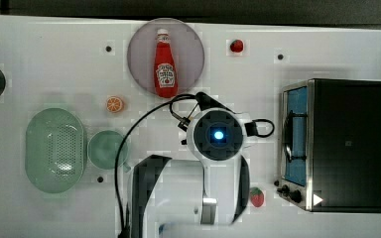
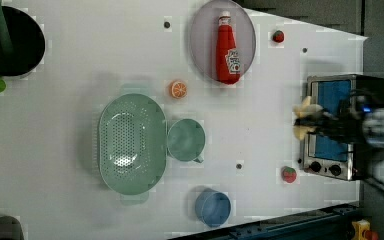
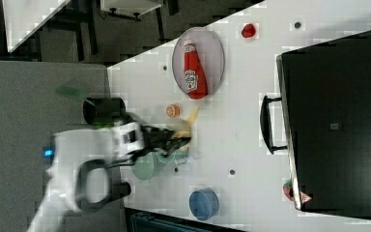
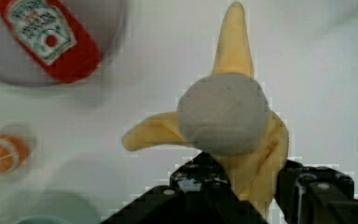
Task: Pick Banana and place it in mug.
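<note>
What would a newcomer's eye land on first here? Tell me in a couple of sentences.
The yellow banana held up off the white table in the robot's claw, with the arm over the table's middle in the top view. Next, the red ketchup bottle lying on a round grey plate at the top view's upper edge, and the black toaster oven at the top view's right.

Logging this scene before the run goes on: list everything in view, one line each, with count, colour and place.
banana: 1, yellow, held in the tool
mug: 1, pale mint, beside the colander
colander: 1, green, oval, on the table
ketchup bottle: 1, red, lying on the plate
plate: 1, grey
orange slice: 1, orange, near the plate
strawberries: 2, red, one by the oven, one past the plate
blue cup: 1
toaster oven: 1, black and silver
table: 1, white
tool: 1, black, shut on the banana
</note>
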Available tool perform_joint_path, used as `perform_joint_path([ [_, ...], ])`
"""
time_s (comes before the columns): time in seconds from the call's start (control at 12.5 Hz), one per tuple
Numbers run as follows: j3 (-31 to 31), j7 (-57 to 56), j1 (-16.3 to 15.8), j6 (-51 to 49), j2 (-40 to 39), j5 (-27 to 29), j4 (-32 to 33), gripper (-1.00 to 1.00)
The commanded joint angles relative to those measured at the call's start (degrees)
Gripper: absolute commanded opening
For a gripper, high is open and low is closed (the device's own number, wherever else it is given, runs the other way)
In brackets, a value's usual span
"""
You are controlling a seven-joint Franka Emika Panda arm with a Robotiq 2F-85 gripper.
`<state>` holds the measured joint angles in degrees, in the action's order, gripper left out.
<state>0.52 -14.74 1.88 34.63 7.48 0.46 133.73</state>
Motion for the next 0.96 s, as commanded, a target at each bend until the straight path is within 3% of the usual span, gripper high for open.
perform_joint_path([
  [0.08, 0.52, -0.96, -0.28, -10.69, 4.34, -0.57, -5.44, -0.26],
  [0.4, -3.46, 4.03, -1.08, -18.11, 7.66, 0.26, -8.22, -0.26],
  [0.72, -11.88, 17.19, -2.78, -18.38, 7.49, 0.84, -8.16, -0.26],
  [0.96, -18.6, 26.52, -3.34, -17.31, 5.0, 4.75, -8.07, -0.26],
])
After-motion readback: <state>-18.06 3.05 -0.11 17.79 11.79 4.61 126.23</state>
